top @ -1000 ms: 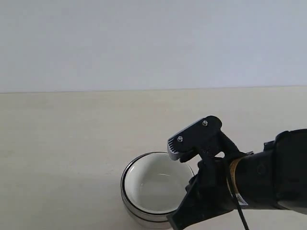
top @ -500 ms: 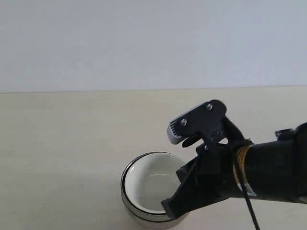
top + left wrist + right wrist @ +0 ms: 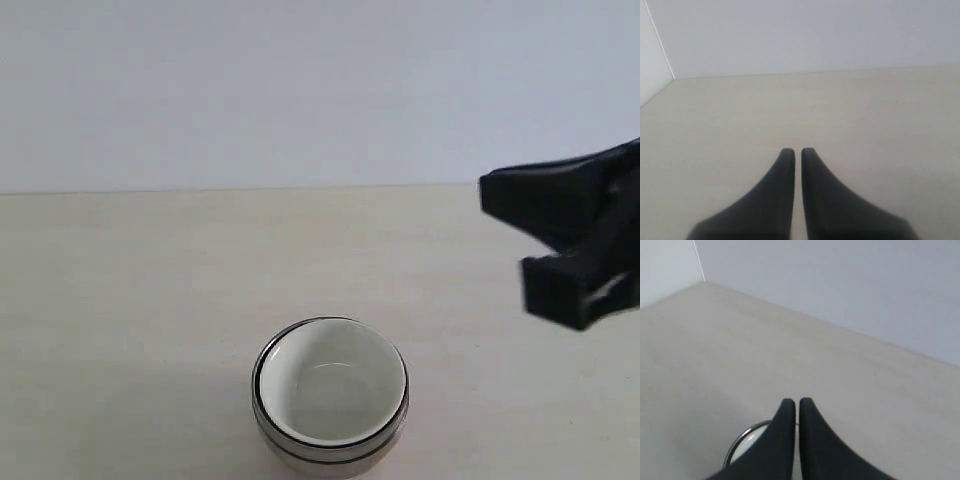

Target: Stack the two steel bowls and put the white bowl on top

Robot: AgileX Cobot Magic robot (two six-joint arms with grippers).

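The white bowl [image 3: 330, 395] sits nested in the steel bowls [image 3: 272, 432], which form one stack near the table's front edge; only their shiny rim and banded wall show. My right arm [image 3: 585, 235] hangs raised at the far right, well clear of the stack. In the right wrist view my right gripper [image 3: 798, 402] is shut and empty, with the steel rim [image 3: 741, 437] and a bit of the white bowl [image 3: 741, 452] behind its fingers. My left gripper [image 3: 794, 151] is shut on nothing over bare table and does not show in the exterior view.
The pale beige table [image 3: 150, 280] runs back to a plain light wall [image 3: 300, 90]. A wall corner [image 3: 660, 45] appears in the left wrist view. No other objects are in sight.
My right arm has drawn up and away to the right from the bowl stack, leaving the white bowl resting in the steel ones. The stack has not moved.
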